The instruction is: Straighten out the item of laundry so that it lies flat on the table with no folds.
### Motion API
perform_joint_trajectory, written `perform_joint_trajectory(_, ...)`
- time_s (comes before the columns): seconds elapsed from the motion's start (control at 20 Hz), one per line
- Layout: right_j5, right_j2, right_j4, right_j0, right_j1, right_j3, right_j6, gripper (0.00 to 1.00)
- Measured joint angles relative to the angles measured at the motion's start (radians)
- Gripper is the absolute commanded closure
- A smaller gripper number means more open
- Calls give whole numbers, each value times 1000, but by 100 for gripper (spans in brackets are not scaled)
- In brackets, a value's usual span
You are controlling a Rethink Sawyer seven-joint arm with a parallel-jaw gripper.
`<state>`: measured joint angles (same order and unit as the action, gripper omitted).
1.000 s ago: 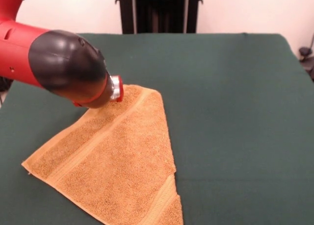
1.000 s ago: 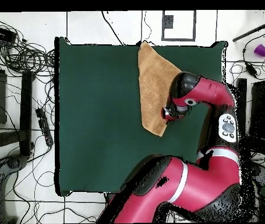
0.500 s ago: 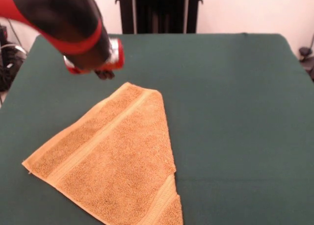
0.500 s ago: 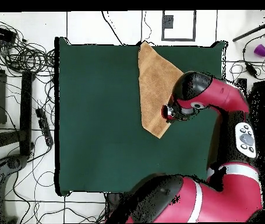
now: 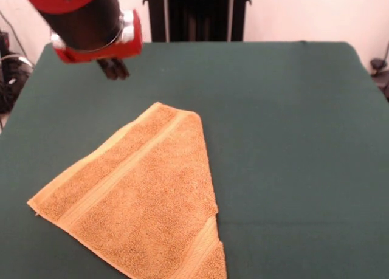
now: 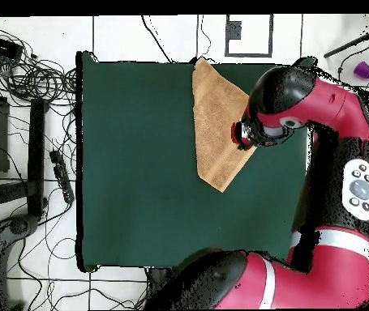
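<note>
The orange-yellow terry towel [image 5: 143,200] [image 6: 217,121] is lying folded into a rough triangle, running off the table's [image 5: 292,139] [image 6: 139,162] near edge, with broad green felt opening rightward. The gripper [image 5: 113,68] [image 6: 242,136] is hovering clear above; I cannot tell its finger spacing.

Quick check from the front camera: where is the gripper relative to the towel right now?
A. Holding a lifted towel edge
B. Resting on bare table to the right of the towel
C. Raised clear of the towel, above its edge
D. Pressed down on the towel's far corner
C: the gripper hangs above the towel's edge, with a gap between it and the towel, which lies untouched.
</note>
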<state>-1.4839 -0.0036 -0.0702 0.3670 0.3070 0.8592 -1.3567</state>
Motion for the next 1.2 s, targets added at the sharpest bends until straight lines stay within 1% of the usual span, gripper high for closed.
perform_joint_trajectory(0.05,0,0,-1,-4,-26,-43,0,100)
perform_joint_trajectory(0.15,0,0,-1,-8,-55,-88,0,100)
perform_joint_trajectory(0.25,0,0,-3,-15,-110,-162,0,100)
perform_joint_trajectory(0.3,0,1,-5,-22,-172,-234,0,100)
perform_joint_trajectory(0.45,0,1,-6,-27,-236,-304,0,100)
perform_joint_trajectory(0.6,0,1,-9,-36,-334,-403,0,100)
perform_joint_trajectory(0.85,-4,1,-11,-49,-443,-511,0,100)
perform_joint_trajectory(0.95,-22,1,-11,-49,-453,-546,0,100)
perform_joint_trajectory(1.05,-23,1,-11,-49,-452,-554,0,100)
perform_joint_trajectory(1.2,45,2,-8,-44,-419,-490,0,100)
